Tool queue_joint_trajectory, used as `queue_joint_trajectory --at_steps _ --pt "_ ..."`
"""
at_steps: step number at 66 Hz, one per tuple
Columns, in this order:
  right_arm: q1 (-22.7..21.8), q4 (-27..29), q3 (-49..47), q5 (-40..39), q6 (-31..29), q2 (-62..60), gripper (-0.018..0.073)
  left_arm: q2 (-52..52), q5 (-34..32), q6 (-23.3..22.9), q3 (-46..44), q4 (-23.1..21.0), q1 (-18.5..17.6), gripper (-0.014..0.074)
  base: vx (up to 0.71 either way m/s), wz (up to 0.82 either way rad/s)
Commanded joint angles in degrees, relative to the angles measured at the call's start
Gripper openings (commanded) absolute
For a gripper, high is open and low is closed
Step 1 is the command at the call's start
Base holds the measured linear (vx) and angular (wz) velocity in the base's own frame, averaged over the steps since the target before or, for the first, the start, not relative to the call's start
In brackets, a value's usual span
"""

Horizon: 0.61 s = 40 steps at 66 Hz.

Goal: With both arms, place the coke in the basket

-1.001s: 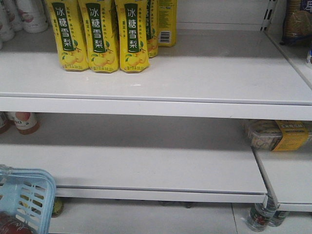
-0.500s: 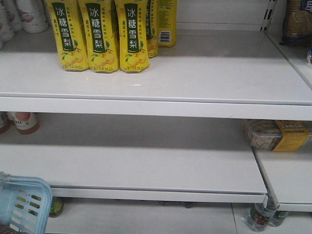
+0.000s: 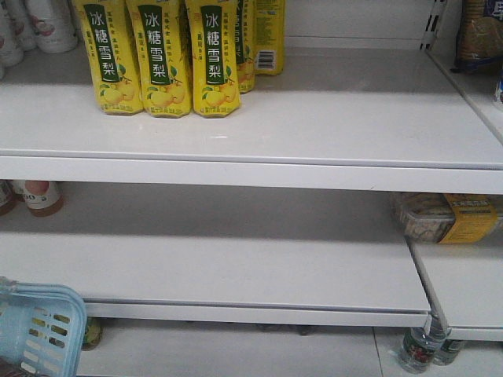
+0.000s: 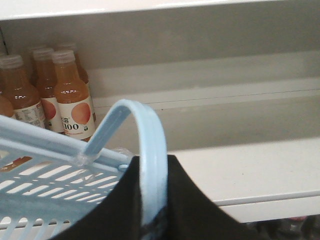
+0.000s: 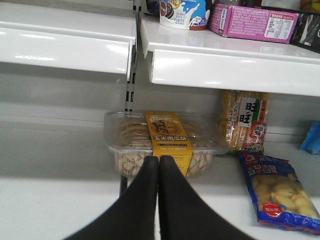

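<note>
The left gripper [image 4: 150,220] was clamped on the basket [image 3: 35,330] handle [image 4: 150,150], the basket hanging low at the left of the shelves [image 3: 251,141]. The right gripper [image 5: 159,165] pointed at a snack box [image 5: 165,140], jaws together, holding nothing. Coke showed only at the edges of the views. The risk: the basket swinging or slipping off that thin handle.

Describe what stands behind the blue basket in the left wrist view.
Behind the basket, peach-coloured juice bottles stand on the shelf. The basket hides their bases and covers any further bottles.
</note>
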Motion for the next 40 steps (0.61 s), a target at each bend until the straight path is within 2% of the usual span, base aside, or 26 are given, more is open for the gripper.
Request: queue_joint_trajectory --at_steps 1,40 --pt "-0.3 0.1 -1.5 -4.5 -0.2 1.1 -0.001 -1.3 -10.4 -0.3 0.0 1.3 0.1 -0.0006 0.0 0.0" --pt "-0.3 0.0 -1.5 -4.0 -0.2 1.1 -0.001 -1.3 -11.5 -0.4 -0.5 1.2 0.1 -0.0006 0.0 0.0"
